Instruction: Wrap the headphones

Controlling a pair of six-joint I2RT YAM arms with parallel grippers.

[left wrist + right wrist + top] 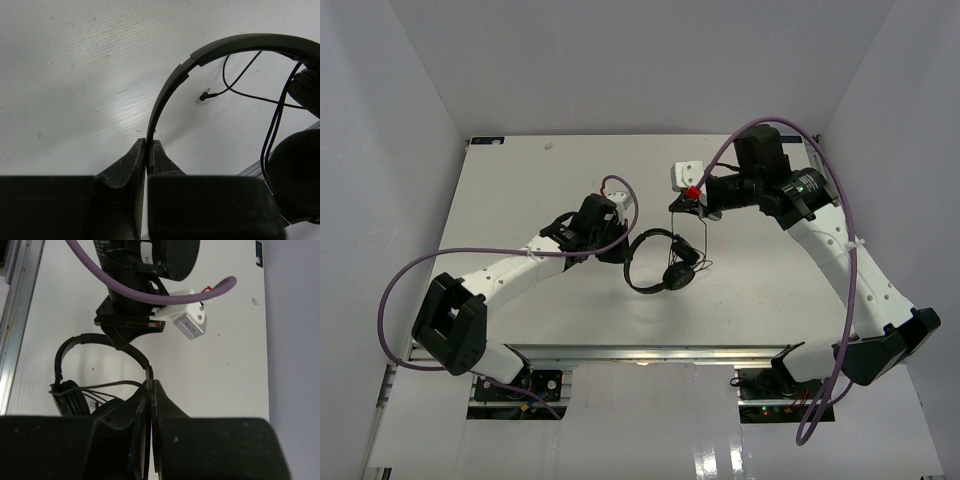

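Where arms meet over white table (pixel 520 190), headphones (pixel 638 268) hang mid-table between grippers, ear cups (pixel 678 276) low; contact with table unclear. Left gripper (pixel 146 149): jaws pinched tight on middle of headband (pixel 169 86). Right gripper (pixel 151 387): jaws pressed together, gripping cord (pixel 274 122), strands rising from cups. Plug (pixel 205 96) lies loose on table.

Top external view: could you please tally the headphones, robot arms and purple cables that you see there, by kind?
headphones: 1
robot arms: 2, the left arm and the right arm
purple cables: 2, the left cable and the right cable
Total: 5
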